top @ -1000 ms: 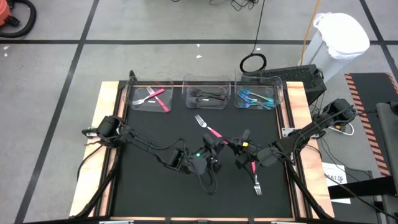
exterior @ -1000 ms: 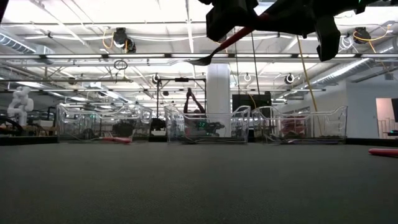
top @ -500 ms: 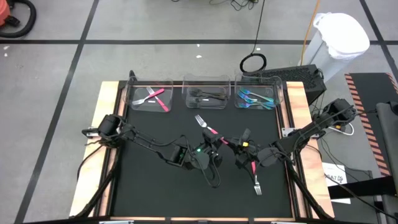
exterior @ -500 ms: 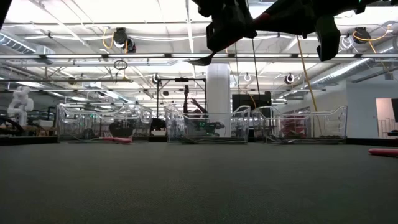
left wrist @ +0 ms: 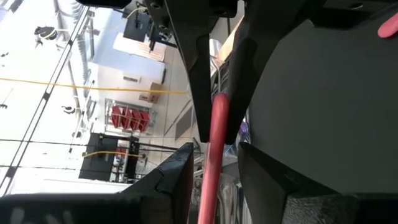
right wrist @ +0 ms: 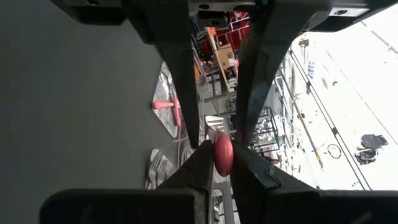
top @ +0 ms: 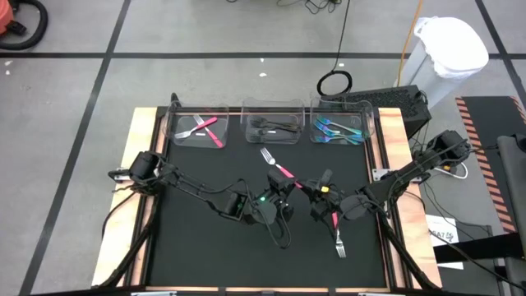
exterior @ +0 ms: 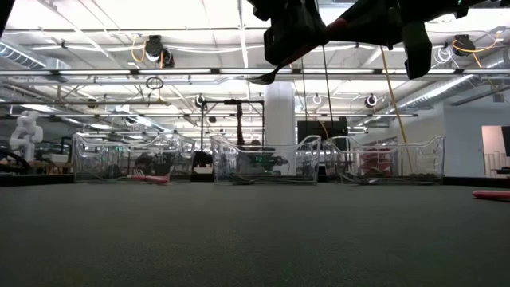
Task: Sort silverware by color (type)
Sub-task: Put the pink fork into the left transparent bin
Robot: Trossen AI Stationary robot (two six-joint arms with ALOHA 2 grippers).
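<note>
A pink-handled fork (top: 278,168) hangs in the air over the middle of the black mat, its silver head (top: 265,154) toward the far bins. My right gripper (top: 306,187) is shut on its handle. My left gripper (top: 288,194) comes from the table's left. Its fingers (left wrist: 180,180) stand on either side of the pink handle (left wrist: 211,155) with a little gap showing. A second pink-handled fork (top: 337,235) lies flat on the mat near the right edge. My right gripper pinches the pink handle's free end (right wrist: 222,154) between its two fingers (right wrist: 198,165). The fingers reach in about level from the table's right. The fork is lifted clear of the mat and slants, head lower and toward the far side (exterior: 259,77).
Three clear bins stand along the far edge. The left one (top: 200,129) holds pink-handled pieces, the middle one (top: 274,126) black ones and the right one (top: 339,130) teal ones. Black mat (top: 205,247) lies bare at the near left.
In the low view my left gripper now covers more of the pink handle than a second ago. The fork has shifted a little and my right gripper has stayed where it was.
</note>
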